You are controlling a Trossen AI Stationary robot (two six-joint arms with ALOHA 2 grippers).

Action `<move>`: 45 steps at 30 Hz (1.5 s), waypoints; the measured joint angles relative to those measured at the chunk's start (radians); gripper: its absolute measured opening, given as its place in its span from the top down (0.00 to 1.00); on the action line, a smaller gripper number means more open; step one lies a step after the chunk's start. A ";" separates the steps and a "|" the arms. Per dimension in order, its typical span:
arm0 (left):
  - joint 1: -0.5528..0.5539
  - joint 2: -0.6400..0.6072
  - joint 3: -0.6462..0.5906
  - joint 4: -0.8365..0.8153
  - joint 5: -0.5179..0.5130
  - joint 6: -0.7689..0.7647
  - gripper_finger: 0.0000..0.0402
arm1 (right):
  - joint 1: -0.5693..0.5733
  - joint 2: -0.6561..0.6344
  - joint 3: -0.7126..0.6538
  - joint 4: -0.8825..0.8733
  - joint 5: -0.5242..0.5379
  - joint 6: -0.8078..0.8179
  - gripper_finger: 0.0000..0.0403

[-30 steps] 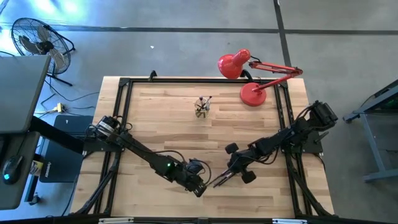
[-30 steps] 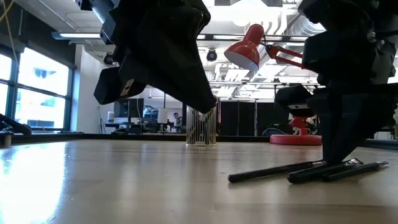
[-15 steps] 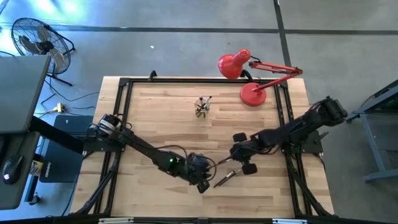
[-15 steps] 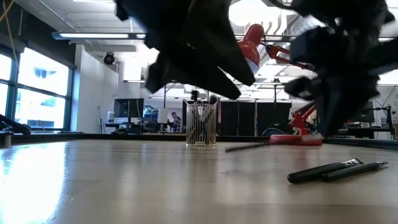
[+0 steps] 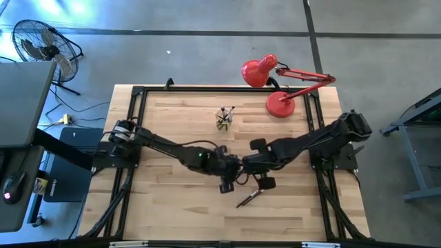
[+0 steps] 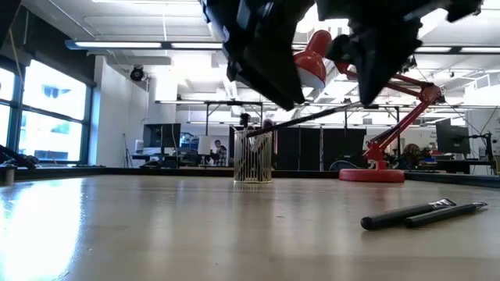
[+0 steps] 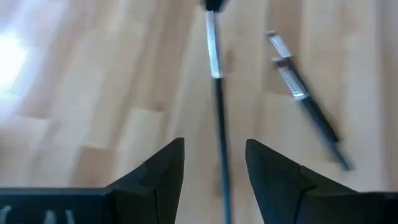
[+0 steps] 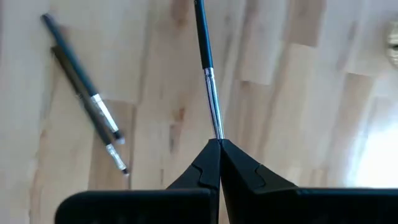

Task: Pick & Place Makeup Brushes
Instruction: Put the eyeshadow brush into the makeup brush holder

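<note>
One makeup brush (image 8: 207, 68) hangs in the air above the middle of the wooden table (image 5: 172, 124), pinched by its silver end in the right gripper (image 8: 219, 144). The left gripper (image 7: 214, 152) has its fingers spread apart around the handle. Two more brushes (image 5: 249, 198) lie side by side on the table nearby.

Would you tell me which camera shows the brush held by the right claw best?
The right wrist view: the held brush runs straight from the shut right claw. The left wrist and low views show it too; from above it is hard to make out.

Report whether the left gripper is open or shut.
Open: the left gripper shows its fingers spread apart, with the brush passing between them untouched.
</note>
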 joint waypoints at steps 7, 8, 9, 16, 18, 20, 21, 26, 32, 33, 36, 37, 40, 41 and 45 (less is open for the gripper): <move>0.016 -0.002 0.001 -0.045 -0.004 0.020 0.58 | -0.006 0.003 0.100 -0.066 0.100 0.032 1.00; 0.016 -0.002 0.001 -0.045 -0.011 0.022 0.58 | -0.007 0.002 0.110 -0.068 0.101 0.037 1.00; 0.016 -0.002 0.001 -0.045 -0.020 0.033 0.58 | -0.007 0.002 0.114 -0.062 0.099 0.042 1.00; 0.016 -0.001 0.001 -0.053 -0.080 0.088 0.58 | -0.007 0.002 0.119 -0.077 0.028 0.076 1.00; 0.016 -0.001 0.001 -0.052 -0.092 0.095 0.58 | -0.006 0.001 0.119 -0.076 0.025 0.088 1.00; 0.016 0.000 0.001 -0.053 -0.097 0.098 0.58 | -0.006 0.001 0.119 -0.081 0.031 0.101 1.00; 0.016 0.000 0.001 -0.053 -0.099 0.098 0.58 | -0.006 0.001 0.119 -0.087 0.031 0.108 1.00; 0.016 0.000 0.001 -0.052 -0.100 0.107 0.58 | -0.006 0.001 0.119 -0.098 0.007 0.130 1.00; 0.016 0.001 0.000 -0.050 -0.123 0.132 0.58 | -0.003 0.001 0.119 -0.107 -0.008 0.132 1.00; 0.016 0.001 0.000 -0.048 -0.122 0.140 0.58 | -0.001 0.001 0.119 -0.101 -0.007 0.126 1.00; 0.016 0.001 0.000 -0.048 -0.103 0.149 0.58 | 0.004 0.002 0.119 -0.076 -0.008 0.118 1.00; 0.016 0.001 0.000 -0.048 -0.093 0.149 0.58 | 0.004 0.002 0.119 -0.067 -0.008 0.116 1.00; 0.016 0.001 0.000 -0.048 -0.077 0.150 0.58 | 0.004 0.002 0.119 -0.060 0.000 0.111 1.00; 0.016 0.001 0.000 -0.048 -0.078 0.150 0.58 | 0.004 0.002 0.119 -0.061 -0.001 0.109 1.00; 0.016 0.001 -0.001 -0.015 -0.075 0.179 0.59 | 0.004 0.002 0.119 -0.056 -0.004 0.096 1.00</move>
